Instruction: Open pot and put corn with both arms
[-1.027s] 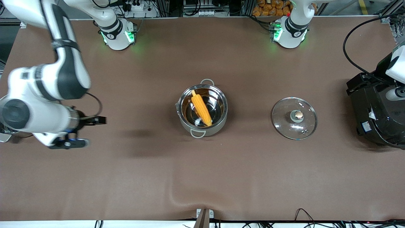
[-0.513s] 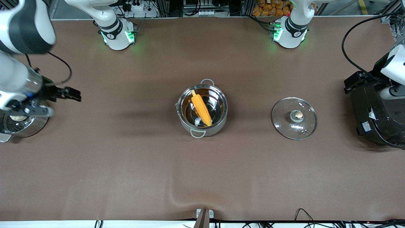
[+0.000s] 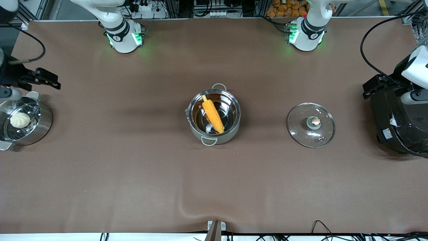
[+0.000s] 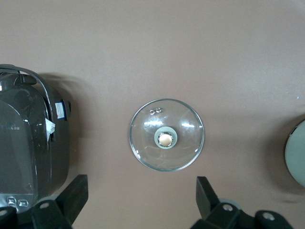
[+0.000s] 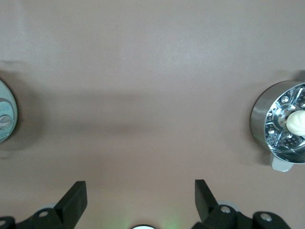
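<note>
The steel pot (image 3: 234, 129) stands open at the middle of the table. The corn (image 3: 212, 113) lies slantwise inside it. The glass lid (image 3: 311, 125) with its brass knob lies flat on the table beside the pot, toward the left arm's end; it also shows in the left wrist view (image 4: 183, 143). My left gripper (image 4: 140, 198) is open and empty, high over the table between the lid and the black cooker. My right gripper (image 5: 138, 198) is open and empty, high over the table near the steamer pan. Both grippers are well away from the pot.
A steamer pan (image 3: 46, 120) with a white bun (image 3: 20, 119) stands at the right arm's end. A large black electric cooker (image 3: 398, 120) stands at the left arm's end, with a cable above it. The brown table cover wrinkles near the front edge.
My right arm has swung up and out toward its end of the table, uncovering the steamer pan. The pot, corn and lid have not moved. The left arm has barely moved.
</note>
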Controlling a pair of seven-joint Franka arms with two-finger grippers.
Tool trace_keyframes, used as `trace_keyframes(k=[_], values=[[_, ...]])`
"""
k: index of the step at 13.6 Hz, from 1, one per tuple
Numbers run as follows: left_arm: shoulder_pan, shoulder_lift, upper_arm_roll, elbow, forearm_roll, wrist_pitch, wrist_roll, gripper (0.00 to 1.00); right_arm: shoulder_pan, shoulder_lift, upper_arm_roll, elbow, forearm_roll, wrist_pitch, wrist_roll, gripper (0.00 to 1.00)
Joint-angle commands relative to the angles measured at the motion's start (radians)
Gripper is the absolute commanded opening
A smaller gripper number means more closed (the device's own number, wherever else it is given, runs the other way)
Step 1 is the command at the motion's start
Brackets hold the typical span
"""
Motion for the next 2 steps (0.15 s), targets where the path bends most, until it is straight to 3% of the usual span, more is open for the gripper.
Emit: trace_keyframes(k=[1,2], values=[[-0.001,0.006,0.003,0.02,-0.021,-0.017,0.023,1.0,-0.026,-0.002,0.016,0.025,0.003,-0.021,-0.011,1.0],[-0.001,0.006,0.001,0.02,-0.021,-0.017,0.024,1.0,-0.026,0.0,0.013,0.025,0.006,-0.021,-0.011,1.0]])
